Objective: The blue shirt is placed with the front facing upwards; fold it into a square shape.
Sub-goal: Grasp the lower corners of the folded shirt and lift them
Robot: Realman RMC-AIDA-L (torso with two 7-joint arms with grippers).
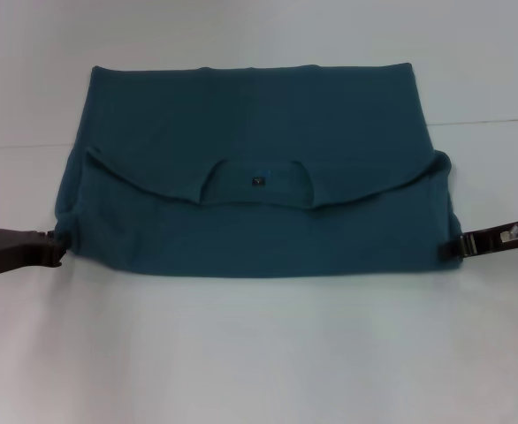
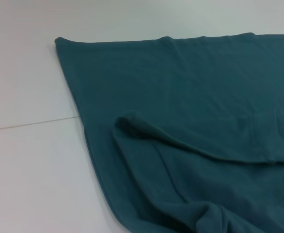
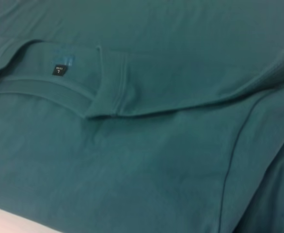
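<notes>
From the head view I see the blue shirt (image 1: 250, 177) lying flat on the white worktop (image 1: 259, 353), already doubled over: its near part is a folded layer whose edge runs left to right across the middle, with the neck opening and small black label (image 1: 257, 182) showing there. The bundle is wider than it is deep, so its long axis runs left to right. My left gripper (image 1: 57, 250) sits low at the shirt's near left corner, and my right gripper (image 1: 451, 248) at the near right corner, each touching the cloth edge. Both look closed down narrow, but I cannot tell from here whether they pinch cloth or merely rest against it.

In the left wrist view I see no fingers, only the shirt's left side: the far left corner (image 2: 59, 42) lies flat on the worktop, and the rolled edge of the folded layer (image 2: 132, 121) rises nearer to the camera.

The right wrist view is filled with cloth: the neck label (image 3: 58, 70), the ribbed collar (image 3: 108, 82), and a side seam running along the folded layer. No fingers show here either.

I judge that squaring it up calls for bringing a side across along that left-right axis; each arm is nearest its own corner.
</notes>
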